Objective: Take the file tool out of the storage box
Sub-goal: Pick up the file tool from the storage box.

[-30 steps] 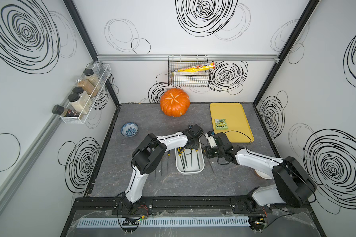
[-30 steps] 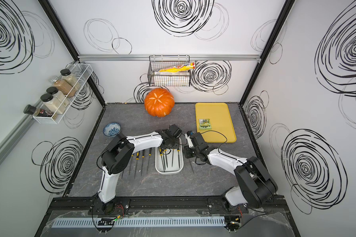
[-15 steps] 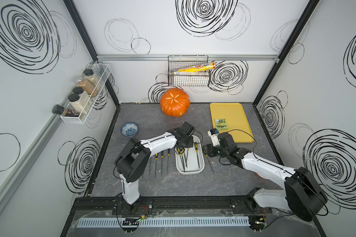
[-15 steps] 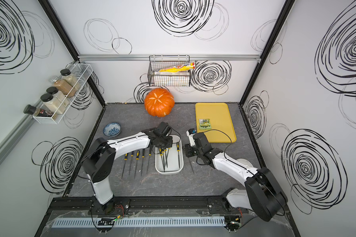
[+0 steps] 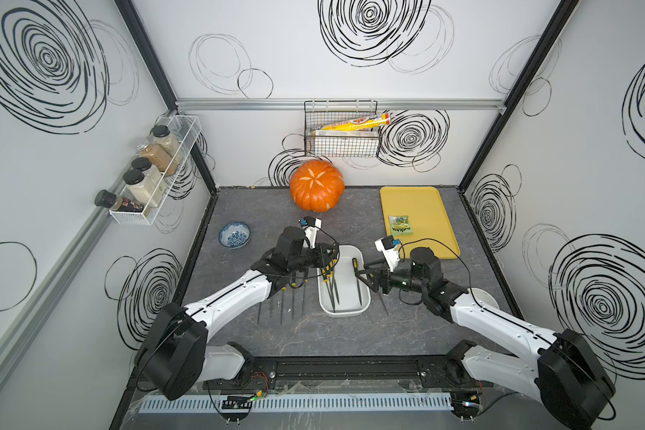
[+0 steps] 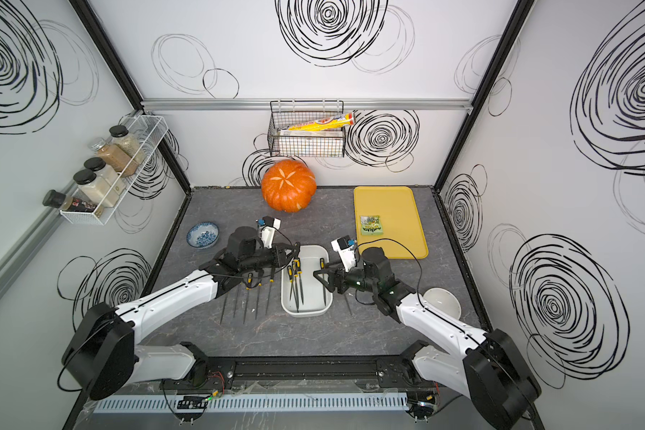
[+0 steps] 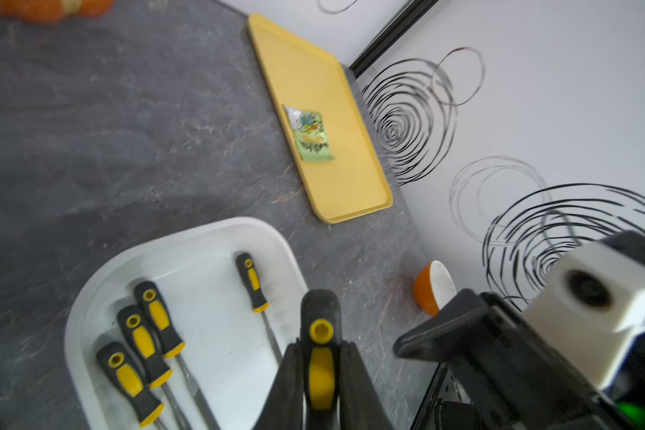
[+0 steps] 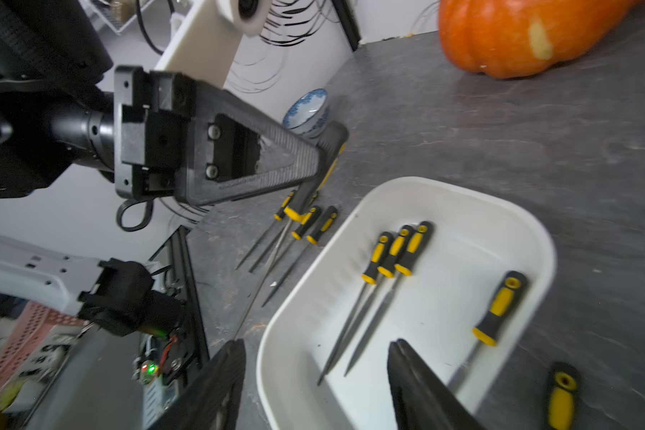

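Note:
The storage box (image 5: 345, 312) (image 6: 306, 312) is a white tub in the middle of the table. Three black-and-yellow files (image 8: 395, 253) lie together in it, and one more (image 8: 499, 305) lies apart. My left gripper (image 7: 321, 346) (image 5: 330, 260) is shut on the handle of a file tool (image 7: 321, 366) (image 8: 324, 163). That file hangs above the box's left rim (image 8: 276, 327), blade pointing down outside it. My right gripper (image 8: 313, 348) (image 5: 362, 277) stands open over the box's right side, holding nothing.
Several files (image 5: 280, 303) lie side by side on the table left of the box, and one (image 5: 384, 306) lies right of it. Behind stand a pumpkin (image 5: 316, 190), a yellow tray (image 5: 425, 201) with a green packet (image 5: 400, 225), and a blue bowl (image 5: 234, 234). A white bowl (image 6: 442, 301) sits by the right arm.
My left gripper has risen and shifted slightly left with the file in it, its arm swinging outward. The right gripper's jaws have widened.

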Controlling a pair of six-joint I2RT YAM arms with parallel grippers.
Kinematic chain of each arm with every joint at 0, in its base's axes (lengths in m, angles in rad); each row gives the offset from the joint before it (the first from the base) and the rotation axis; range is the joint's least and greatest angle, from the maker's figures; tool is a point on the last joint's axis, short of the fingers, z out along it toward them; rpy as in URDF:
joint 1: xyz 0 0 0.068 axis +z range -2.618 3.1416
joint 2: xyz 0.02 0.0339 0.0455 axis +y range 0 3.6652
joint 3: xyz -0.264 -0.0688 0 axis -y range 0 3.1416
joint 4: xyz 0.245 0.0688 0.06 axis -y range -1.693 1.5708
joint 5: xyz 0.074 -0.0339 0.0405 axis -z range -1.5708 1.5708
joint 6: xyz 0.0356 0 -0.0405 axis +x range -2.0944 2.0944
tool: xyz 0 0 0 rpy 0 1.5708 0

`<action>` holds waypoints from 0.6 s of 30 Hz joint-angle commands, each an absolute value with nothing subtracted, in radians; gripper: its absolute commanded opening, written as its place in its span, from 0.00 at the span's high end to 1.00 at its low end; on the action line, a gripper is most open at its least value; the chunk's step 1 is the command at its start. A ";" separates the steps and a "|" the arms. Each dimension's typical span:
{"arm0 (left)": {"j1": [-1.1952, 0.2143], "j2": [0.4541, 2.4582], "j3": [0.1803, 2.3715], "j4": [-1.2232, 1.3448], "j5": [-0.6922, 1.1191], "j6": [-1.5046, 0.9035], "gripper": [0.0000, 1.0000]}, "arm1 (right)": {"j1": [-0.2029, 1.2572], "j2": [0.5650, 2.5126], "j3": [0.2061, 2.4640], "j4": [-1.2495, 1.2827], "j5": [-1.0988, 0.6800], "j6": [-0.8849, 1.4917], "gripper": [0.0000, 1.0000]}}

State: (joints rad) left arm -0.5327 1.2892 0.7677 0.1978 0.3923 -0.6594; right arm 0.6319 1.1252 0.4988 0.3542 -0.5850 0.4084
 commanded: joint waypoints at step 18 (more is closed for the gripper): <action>-0.617 1.223 0.749 0.320 0.341 -0.592 1.00 | 0.760 1.357 0.583 0.543 -0.844 0.456 0.56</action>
